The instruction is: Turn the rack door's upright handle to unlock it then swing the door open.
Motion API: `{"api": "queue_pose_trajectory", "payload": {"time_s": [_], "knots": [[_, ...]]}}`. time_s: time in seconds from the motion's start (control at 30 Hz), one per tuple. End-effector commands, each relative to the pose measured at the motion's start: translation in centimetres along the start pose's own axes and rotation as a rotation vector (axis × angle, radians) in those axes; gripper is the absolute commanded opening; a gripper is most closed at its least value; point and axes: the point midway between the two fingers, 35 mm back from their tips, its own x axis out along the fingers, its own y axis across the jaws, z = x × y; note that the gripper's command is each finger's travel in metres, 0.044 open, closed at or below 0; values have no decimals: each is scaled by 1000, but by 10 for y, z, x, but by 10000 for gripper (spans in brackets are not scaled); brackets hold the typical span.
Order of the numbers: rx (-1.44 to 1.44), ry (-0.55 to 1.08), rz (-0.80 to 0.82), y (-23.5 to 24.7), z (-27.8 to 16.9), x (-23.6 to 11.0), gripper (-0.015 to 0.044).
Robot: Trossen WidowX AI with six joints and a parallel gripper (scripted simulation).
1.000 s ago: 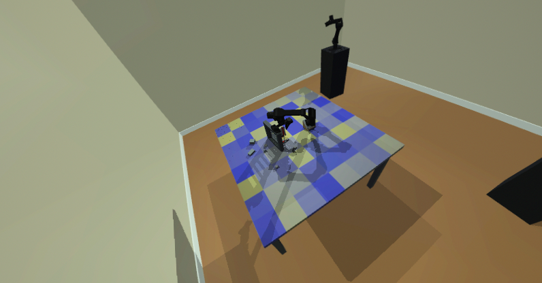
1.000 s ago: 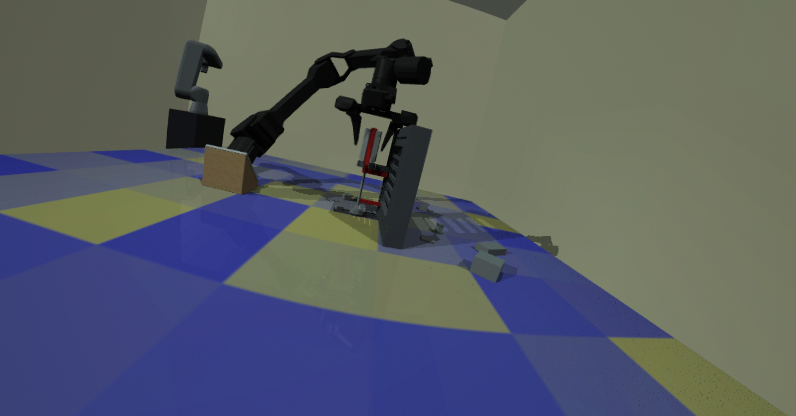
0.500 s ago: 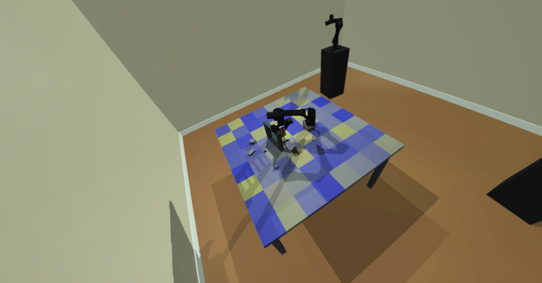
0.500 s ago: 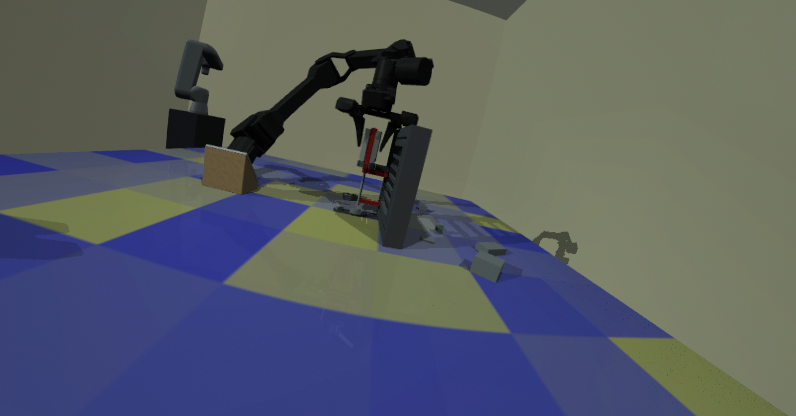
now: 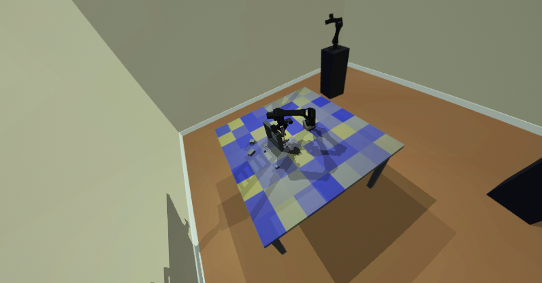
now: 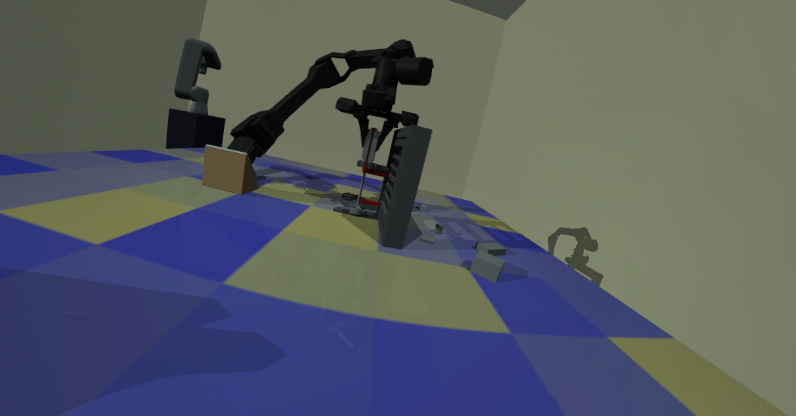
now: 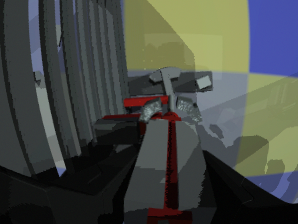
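Observation:
The rack (image 5: 276, 135) (image 6: 411, 190) (image 7: 15, 90) is a dark grey upright slatted panel standing on the table. Its upright handle (image 6: 369, 148) (image 7: 187, 150) is a grey grip with a red stripe, beside the slatted face, with red brackets and a thin rod below it. My gripper (image 6: 372, 144) (image 7: 169, 155) points down from above, one finger on each side of the grip. In the wrist view both fingers lie against the grip's sides; the gripper is shut on it. The door looks shut, but the arm and shadow hide its edges, so its exact angle cannot be told.
Grey blocks (image 5: 252, 141) (image 5: 251, 152) (image 6: 487, 266) lie behind the rack. A small piece (image 5: 277, 167) lies off the rack's near end. The arm's wooden base block (image 6: 225, 169) stands on the handle side. Another arm stands on a black pedestal (image 5: 333, 73) beyond the table (image 5: 326, 186).

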Motion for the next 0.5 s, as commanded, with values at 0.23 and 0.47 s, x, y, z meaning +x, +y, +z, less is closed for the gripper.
{"api": "queue_pose_trajectory", "payload": {"time_s": [0.23,0.47], "knots": [[4,2,0,0,0,0,63],[4,2,0,0,0,0,24]]}}
